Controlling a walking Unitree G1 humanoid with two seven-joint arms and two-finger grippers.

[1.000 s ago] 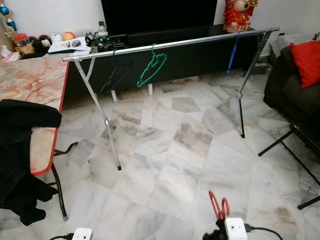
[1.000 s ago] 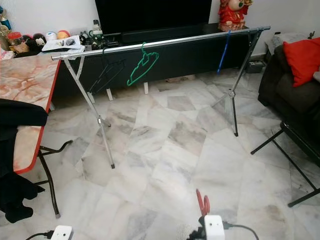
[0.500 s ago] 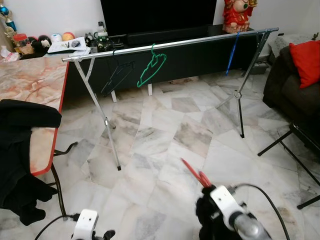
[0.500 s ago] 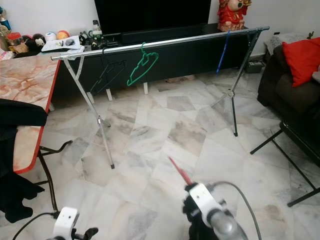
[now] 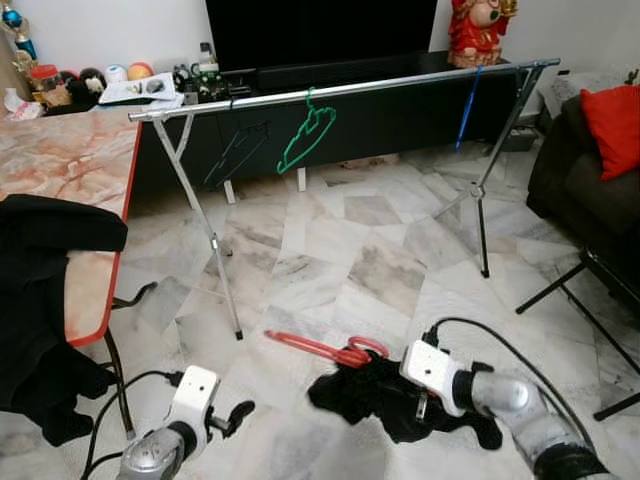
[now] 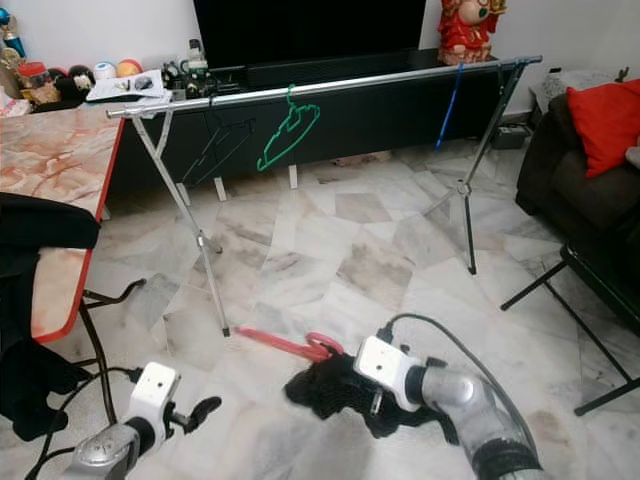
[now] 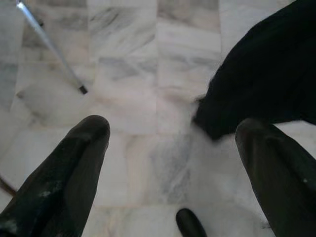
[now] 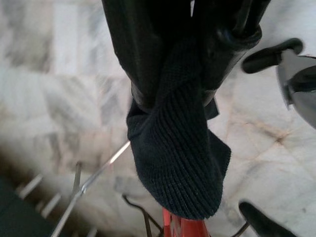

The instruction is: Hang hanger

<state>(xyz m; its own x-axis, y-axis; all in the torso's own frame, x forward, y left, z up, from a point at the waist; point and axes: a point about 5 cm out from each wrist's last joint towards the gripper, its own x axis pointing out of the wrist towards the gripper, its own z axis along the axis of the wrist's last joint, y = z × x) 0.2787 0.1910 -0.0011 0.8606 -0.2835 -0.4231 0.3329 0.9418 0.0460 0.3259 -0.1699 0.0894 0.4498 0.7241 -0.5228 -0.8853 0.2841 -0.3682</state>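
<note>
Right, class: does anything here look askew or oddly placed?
Yes. The red hanger in the right gripper lies almost flat, its black garment bunched beneath, not draped, while the rail stands well ahead.

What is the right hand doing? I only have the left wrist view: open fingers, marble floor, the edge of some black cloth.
Observer: The right hand is shut on a black garment that sits on a red hanger.
Operator: Where is the rail from here?
Observer: The silver rail runs across ahead of the robot, in front of the dark TV cabinet.
Operator: Anything already on it?
Observer: A green hanger and a black hanger hang toward the rail's left end, and a blue hanger hangs near its right end.
</note>
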